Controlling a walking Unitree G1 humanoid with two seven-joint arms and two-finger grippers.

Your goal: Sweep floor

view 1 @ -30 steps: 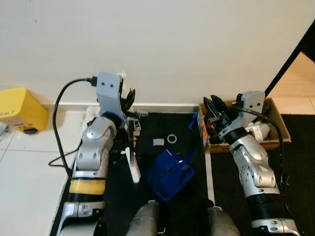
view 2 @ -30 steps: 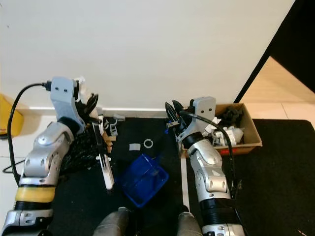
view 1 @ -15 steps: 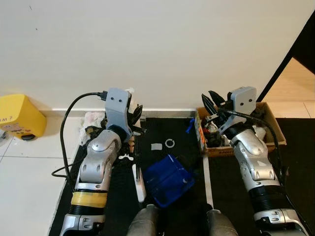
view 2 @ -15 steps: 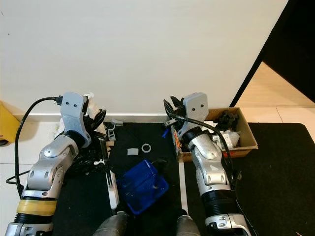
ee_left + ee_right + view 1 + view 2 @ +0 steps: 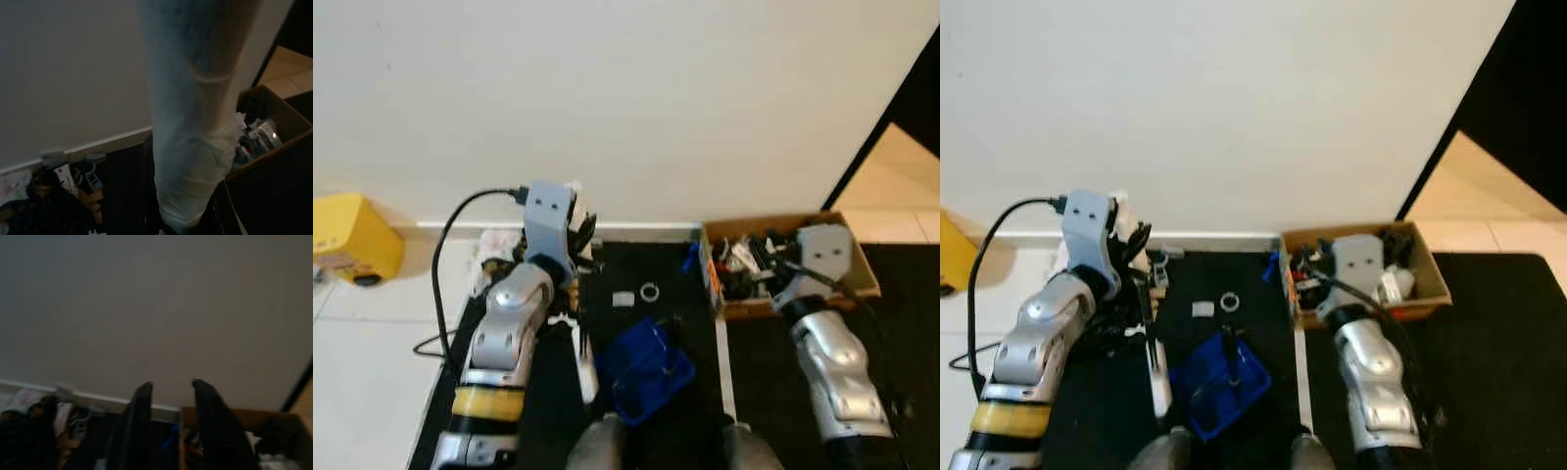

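On the black mat, the blue dustpan [image 5: 644, 368] lay tilted between the arms, white brush handle [image 5: 1155, 364] just beside it. Left gripper [image 5: 579, 230] was clamped on that handle near the wall. Right gripper [image 5: 168, 423] had its fingers apart, by the cardboard box [image 5: 1427, 284].

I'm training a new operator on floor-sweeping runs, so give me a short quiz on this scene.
1. True or false: the right claw holds the blue dustpan.
2. The container by the wall at the robot's far left is: A yellow, B red, C green.
3. Fill in: the right claw's fingers stand ___, with nothing between them.

Key: 1 false, since it lies on the black mat; 2 A; 3 open.
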